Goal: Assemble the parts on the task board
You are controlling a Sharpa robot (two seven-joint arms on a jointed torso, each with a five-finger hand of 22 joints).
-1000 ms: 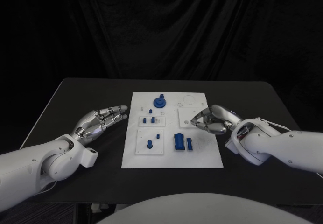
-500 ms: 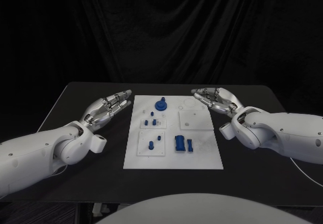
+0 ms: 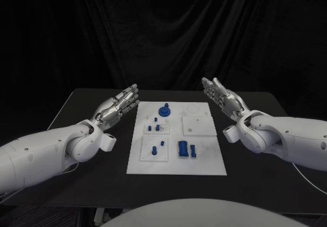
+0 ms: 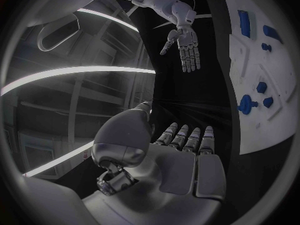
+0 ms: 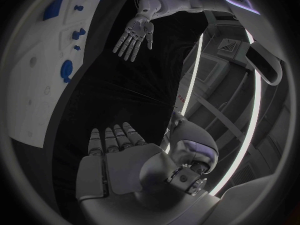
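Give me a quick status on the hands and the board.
Left hand open, fingers straight, beside the task board. Right hand open on the other side, holding nothing. Blue parts sit untouched on the board. Nothing between hands and board.

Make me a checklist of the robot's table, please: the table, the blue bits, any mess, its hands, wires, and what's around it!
Surface: black table, bare around the board.
Job's things: white task board at mid-table; blue parts lie or stand on it.
Clutter: nothing seen.
Hands: left hand and right hand flank the board, fingers straight, holding nothing.
Cables: thin pale cable by the right arm.
Surroundings: black curtain behind.
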